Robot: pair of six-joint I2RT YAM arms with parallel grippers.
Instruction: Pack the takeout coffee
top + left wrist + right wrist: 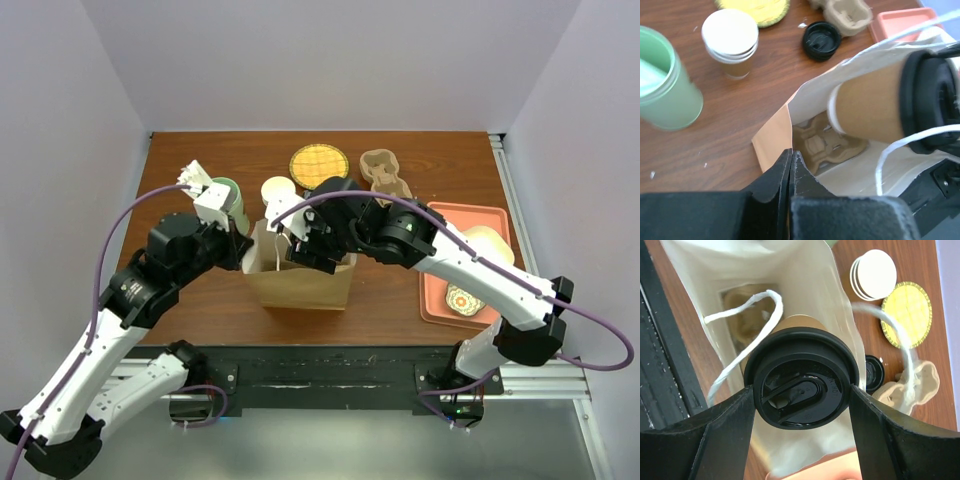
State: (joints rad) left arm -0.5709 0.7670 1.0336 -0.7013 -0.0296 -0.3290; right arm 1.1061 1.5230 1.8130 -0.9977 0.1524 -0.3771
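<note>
The takeout coffee (pixel 870 110), a kraft cup with a black lid (pixel 800 390), hangs tilted in the mouth of a brown paper bag (pixel 300 285). My right gripper (pixel 802 390) is shut on it, one finger pressing each side of the lid rim. At the bottom of the bag lies a pulp cup carrier (pixel 820 142). The bag's white string handles loop around the cup. My left gripper (pixel 790 160) is shut on the bag's left rim (pixel 772 140), at the bag's left side in the top view. In the top view my right gripper (pixel 310 245) covers the cup.
Behind the bag stand a pale green cup (pixel 662 85) and a small white-lidded cup (pixel 731 40). A loose black lid (pixel 821 41), a yellow disc (pixel 318 162) and a pulp carrier (pixel 385 172) lie farther back. A pink tray (pixel 445 290) sits at the right.
</note>
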